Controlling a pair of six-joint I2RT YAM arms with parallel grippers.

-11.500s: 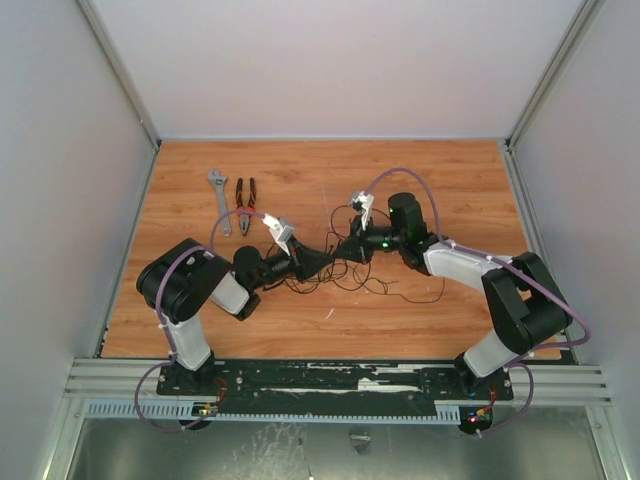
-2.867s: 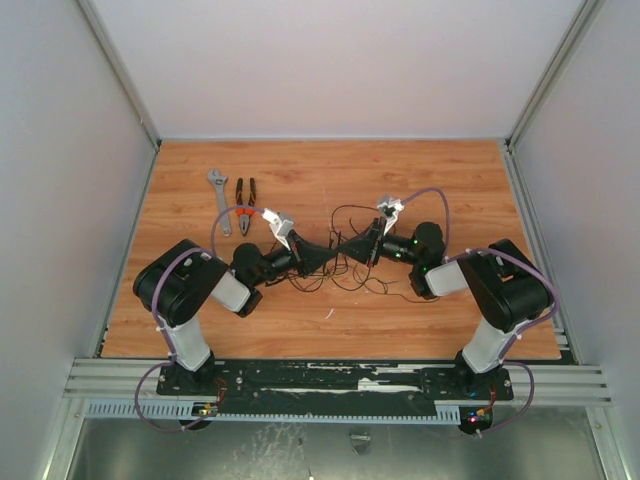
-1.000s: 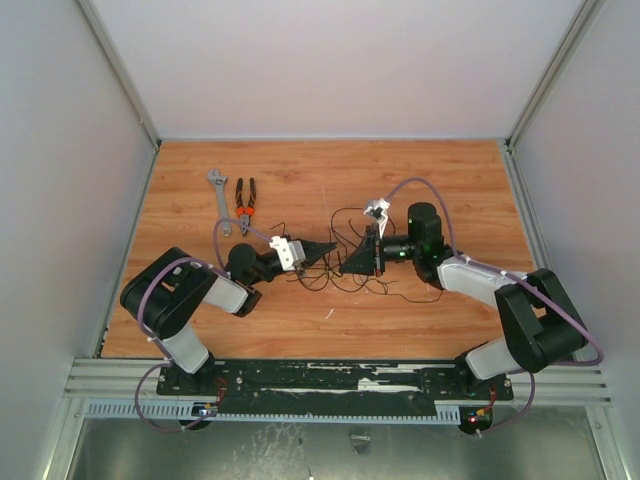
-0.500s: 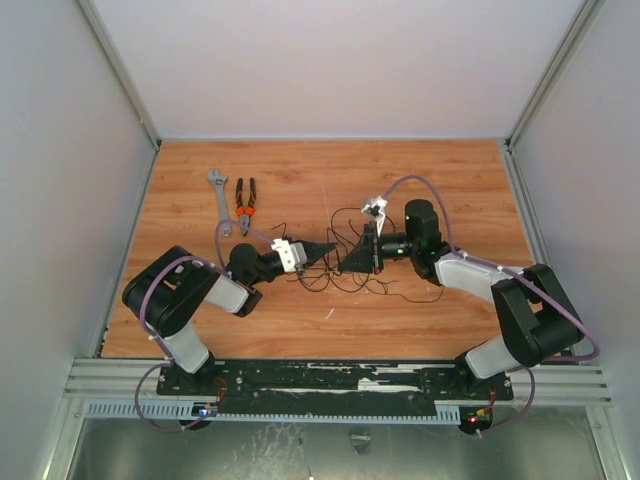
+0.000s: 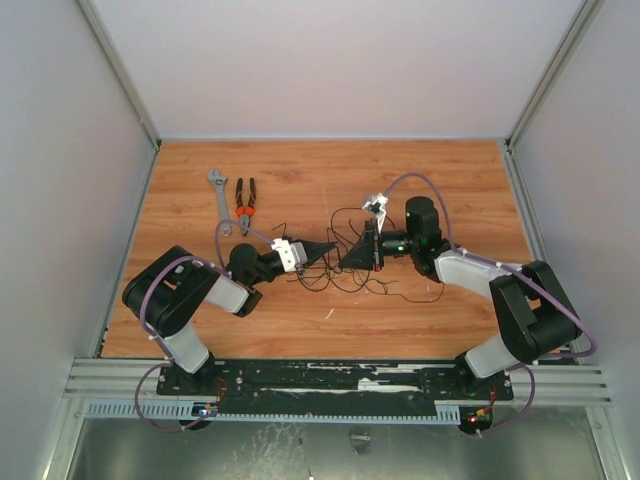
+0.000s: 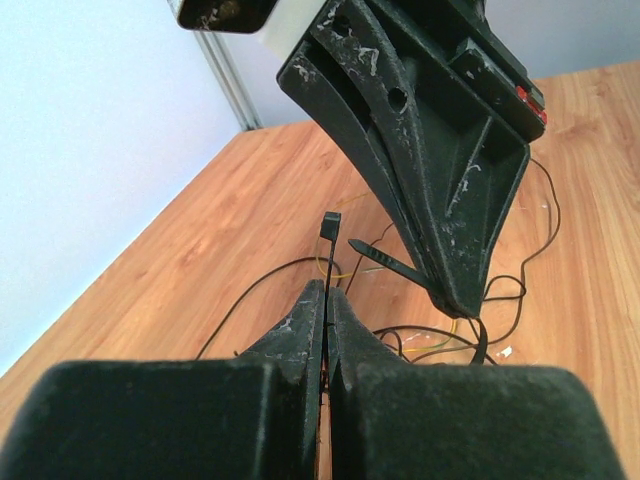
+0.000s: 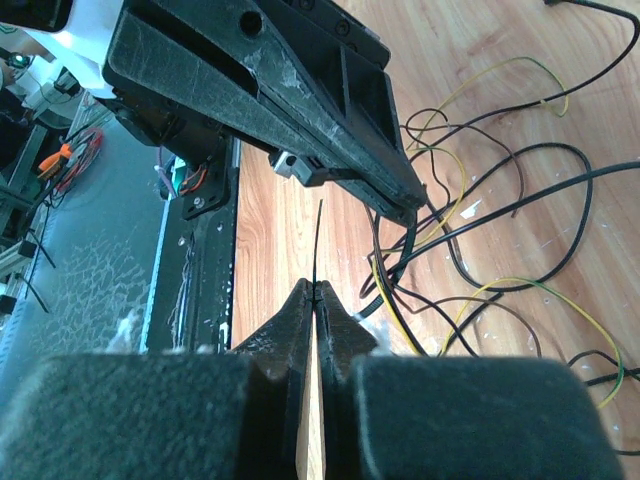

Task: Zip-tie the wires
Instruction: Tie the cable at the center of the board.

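Both arms are reaching in low over the middle of the worktop (image 5: 300,180), with their tips pointing at each other and sitting near but apart.

Left gripper (image 6: 326,296): the jaws are pressing together and pinching the zip tie (image 6: 330,223) a little below its square head. The head is standing upright just beyond the fingertips.

Right gripper (image 7: 313,291): the jaws are also pressing together, pinching a thin black strip edge-on. In the left wrist view a short pointed end is sticking out of these tips and aiming toward the head. It is close to the head but not touching it. I cannot tell how the strip is running between the two grips.

The wires (image 5: 352,272) are lying in a loose tangle of black and yellow loops on the worktop, under and just to the right of the two tips. A few strands are trailing toward the right arm. I cannot tell whether the strip is passing around any of them.

A wrench (image 5: 217,196) and pliers (image 5: 245,200) are lying side by side at the far left, well apart from the tangle.
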